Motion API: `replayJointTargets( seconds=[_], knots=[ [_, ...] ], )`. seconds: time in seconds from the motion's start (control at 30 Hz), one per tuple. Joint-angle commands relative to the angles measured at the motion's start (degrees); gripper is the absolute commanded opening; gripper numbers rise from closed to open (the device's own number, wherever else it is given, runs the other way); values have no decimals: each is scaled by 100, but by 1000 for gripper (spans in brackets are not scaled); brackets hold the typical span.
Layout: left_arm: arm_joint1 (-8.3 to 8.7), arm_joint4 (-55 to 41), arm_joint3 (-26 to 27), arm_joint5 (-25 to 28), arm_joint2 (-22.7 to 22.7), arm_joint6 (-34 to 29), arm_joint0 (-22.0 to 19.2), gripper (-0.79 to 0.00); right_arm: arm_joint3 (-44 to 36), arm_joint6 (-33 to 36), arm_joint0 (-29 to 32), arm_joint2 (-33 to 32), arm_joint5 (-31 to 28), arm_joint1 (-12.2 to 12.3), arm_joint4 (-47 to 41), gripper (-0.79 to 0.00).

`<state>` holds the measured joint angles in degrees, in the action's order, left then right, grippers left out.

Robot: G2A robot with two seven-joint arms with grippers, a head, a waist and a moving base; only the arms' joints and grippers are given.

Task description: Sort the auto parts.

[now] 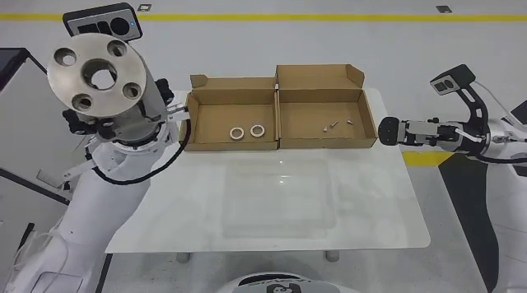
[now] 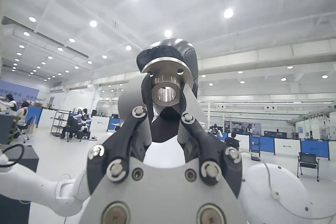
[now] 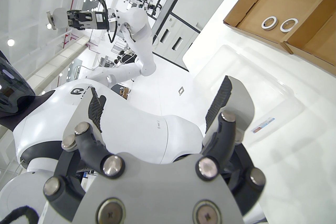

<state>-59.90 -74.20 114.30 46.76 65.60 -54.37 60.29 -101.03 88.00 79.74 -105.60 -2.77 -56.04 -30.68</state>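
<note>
We see left gripper [image 2: 164,97] pinching flange [image 1: 99,75] by its hub, raised high off table's [image 1: 379,202] left side, close under top camera. Right gripper [image 3: 161,93] spread, just beside right box [image 1: 313,116]. Two rings [image 1: 236,133] in left box [image 1: 214,124]; small bolts [image 1: 329,126] in right box. Clear tray [image 1: 280,198] near boxes.

On the table [image 1: 370,202], left box [image 1: 207,118] holds rings [image 1: 236,133] — right box [image 1: 309,112], small parts [image 1: 329,126].
</note>
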Motion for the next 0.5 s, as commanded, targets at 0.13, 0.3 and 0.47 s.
replayJointTargets(
  seconds=[0.13, 0.3, 0.47],
  knots=[
    [-38, 528, -203, -179, 164, -215, 7, -785, 0, 0, 0, 0, 0, 0, 0, 0],
    [-39, 1428, -296, -410, 375, -170, 33, -785, 0, 0, 0, 0, 0, 0, 0, 0],
    [-72, 1742, -200, -479, 426, -5, 93, -785, 0, 0, 0, 0, 0, 0, 0, 0]
  ],
)
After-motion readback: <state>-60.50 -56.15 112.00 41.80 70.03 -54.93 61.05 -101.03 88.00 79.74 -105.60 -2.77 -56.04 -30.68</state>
